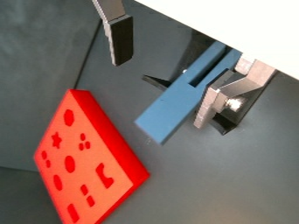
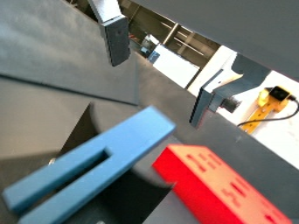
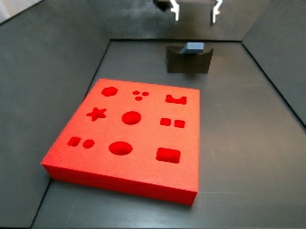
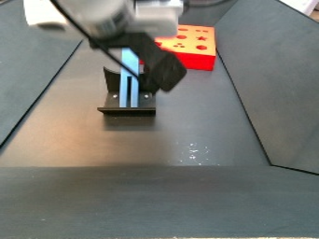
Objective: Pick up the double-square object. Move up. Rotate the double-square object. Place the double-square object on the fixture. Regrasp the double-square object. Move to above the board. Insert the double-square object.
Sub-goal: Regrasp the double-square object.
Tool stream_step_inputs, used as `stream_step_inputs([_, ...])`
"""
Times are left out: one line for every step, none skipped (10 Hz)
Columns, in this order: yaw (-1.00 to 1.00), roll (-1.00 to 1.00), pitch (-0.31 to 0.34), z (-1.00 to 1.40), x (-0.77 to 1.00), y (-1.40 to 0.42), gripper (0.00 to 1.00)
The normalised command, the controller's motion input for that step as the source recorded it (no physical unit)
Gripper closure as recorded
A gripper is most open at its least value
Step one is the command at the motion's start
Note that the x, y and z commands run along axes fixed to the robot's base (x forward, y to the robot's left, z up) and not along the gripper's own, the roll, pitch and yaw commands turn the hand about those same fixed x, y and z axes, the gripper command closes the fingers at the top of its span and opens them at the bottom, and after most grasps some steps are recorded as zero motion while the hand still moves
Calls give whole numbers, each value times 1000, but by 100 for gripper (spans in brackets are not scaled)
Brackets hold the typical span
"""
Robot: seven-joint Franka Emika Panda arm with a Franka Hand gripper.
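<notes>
I see my claw (image 3: 191,9) wide open and empty, high above the blue block (image 4: 132,73) propped in the fixture (image 4: 127,105); the red board (image 3: 129,134) lies well clear on the dark floor (image 4: 174,140).

Double-square object (image 1: 184,99): matt slate-blue, smooth, plastic-like finish. Board (image 3: 129,134): bright red, matt, smooth faces, cleanly recessed holes. Fixture (image 4: 127,107): dark, dull surface. Gripper (image 1: 176,74), above the fixture with jaws apart: fingers (image 1: 214,107) of brushed silver metal, dark matt pads. Floor (image 4: 174,140): dark grey, faintly sheened.
</notes>
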Motion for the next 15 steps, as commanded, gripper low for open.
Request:
stream_step_inputs([-17,57,40,240,-31,1,0])
stream_step_inputs([29,1000,45,967,11,-1000,0])
stream_step_inputs([29,1000,44,931,11,-1000,0])
stream_step_inputs([28,1000,37,924,-18,-1000,0])
stream_step_inputs([28,1000,27,874,-70,-1000,0])
stream_step_inputs([27,1000,22,714,-81,-890,0])
stream_step_inputs([27,1000,19,413,-61,-649,0])
stream_step_inputs([27,1000,18,257,-52,-520,0])
stream_step_inputs([28,1000,14,15,-21,-192,0])
stream_step_inputs([28,1000,13,-15,-22,-54,0])
stream_step_inputs([29,1000,11,-10,-22,14,0])
stream_step_inputs([29,1000,7,4,-20,-18,0])
stream_step_inputs([30,1000,3,17,-22,-24,0])
stream_step_inputs([31,1000,0,6,-19,-18,0])
stream_step_inputs([32,1000,-4,4,-10,-16,0])
